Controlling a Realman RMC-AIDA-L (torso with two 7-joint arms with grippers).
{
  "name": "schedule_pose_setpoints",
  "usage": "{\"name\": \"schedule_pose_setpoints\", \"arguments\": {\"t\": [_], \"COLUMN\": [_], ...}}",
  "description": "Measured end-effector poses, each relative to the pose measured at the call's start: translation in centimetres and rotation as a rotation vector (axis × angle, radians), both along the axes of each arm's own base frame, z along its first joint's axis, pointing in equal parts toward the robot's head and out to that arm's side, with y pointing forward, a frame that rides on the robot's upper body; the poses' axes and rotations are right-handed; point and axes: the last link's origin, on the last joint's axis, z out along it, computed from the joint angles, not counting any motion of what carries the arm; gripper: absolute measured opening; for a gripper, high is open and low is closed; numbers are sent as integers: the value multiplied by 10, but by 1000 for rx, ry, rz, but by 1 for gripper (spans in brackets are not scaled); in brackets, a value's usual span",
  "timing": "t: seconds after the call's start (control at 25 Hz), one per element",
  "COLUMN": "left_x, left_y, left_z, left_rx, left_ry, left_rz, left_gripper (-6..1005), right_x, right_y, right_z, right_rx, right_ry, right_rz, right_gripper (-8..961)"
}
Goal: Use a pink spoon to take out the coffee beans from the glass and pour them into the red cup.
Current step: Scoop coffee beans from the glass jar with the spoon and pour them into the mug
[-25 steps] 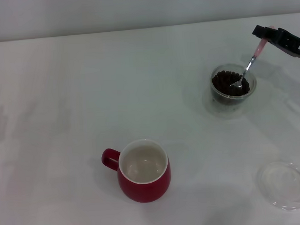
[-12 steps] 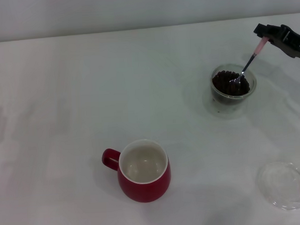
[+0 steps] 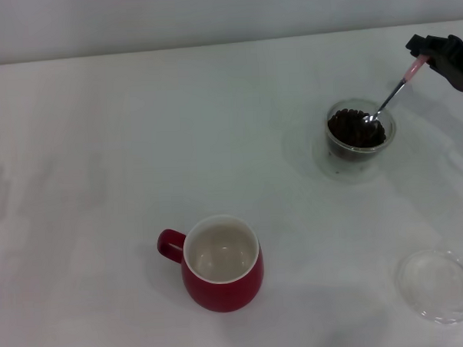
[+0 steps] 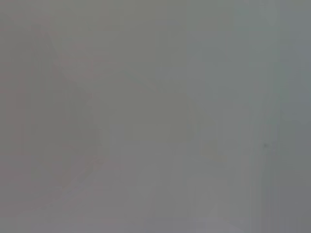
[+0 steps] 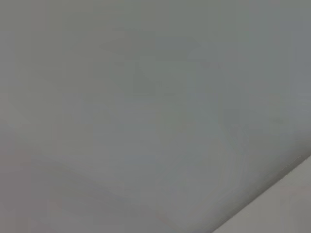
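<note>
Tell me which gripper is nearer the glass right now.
Right. The right gripper holds the pink spoon just beyond the glass; the left gripper is out of view.

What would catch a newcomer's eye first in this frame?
Probably the red cup, standing empty near the front of the white table, handle toward the robot's left. Next, far right, the glass heaped with dark coffee beans, where the right gripper holds the pink spoon slanted, its bowl at the beans. A clear dish lies front right.
</note>
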Motion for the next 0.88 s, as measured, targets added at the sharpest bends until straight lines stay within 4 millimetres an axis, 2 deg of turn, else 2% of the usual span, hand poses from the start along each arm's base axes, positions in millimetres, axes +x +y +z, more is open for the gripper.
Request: {"name": "schedule_pose_setpoints", "arguments": {"t": [0.88], "left_x": [1], "left_y": [4], "left_z": [3], "left_rx": [12], "left_ry": [0], "left_rz": [-3], "left_gripper": [666], "right_x": [-1], "right_y": [2], "right_z": [10], "right_rx": [-6], "right_ry": [111], "right_rz": [-37], "right_gripper": [156]}}
